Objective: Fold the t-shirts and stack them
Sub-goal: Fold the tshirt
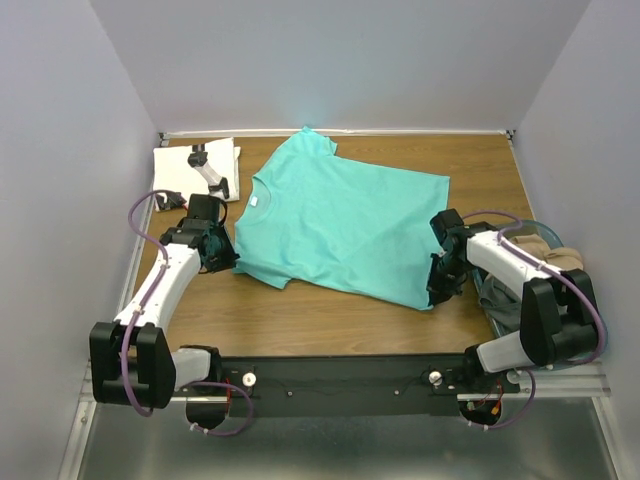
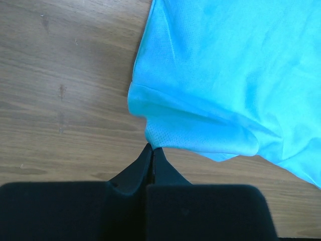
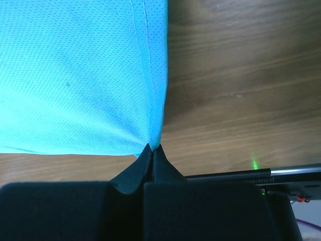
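The turquoise t-shirt (image 1: 340,220) lies spread flat on the wooden table, neck with its white label to the left. My left gripper (image 1: 222,262) is shut on the shirt's sleeve edge at the near left; the wrist view shows the cloth (image 2: 210,85) pinched at the gripper (image 2: 152,147). My right gripper (image 1: 436,296) is shut on the shirt's near right hem corner; its wrist view shows the hem (image 3: 100,80) pinched at the gripper (image 3: 152,147). The white t-shirt with black marks (image 1: 197,167) lies folded at the far left corner.
A bin holding grey and tan cloth (image 1: 535,265) stands at the right edge beside the right arm. Grey walls close in the table on three sides. Bare wood (image 1: 330,320) runs along the near edge in front of the shirt.
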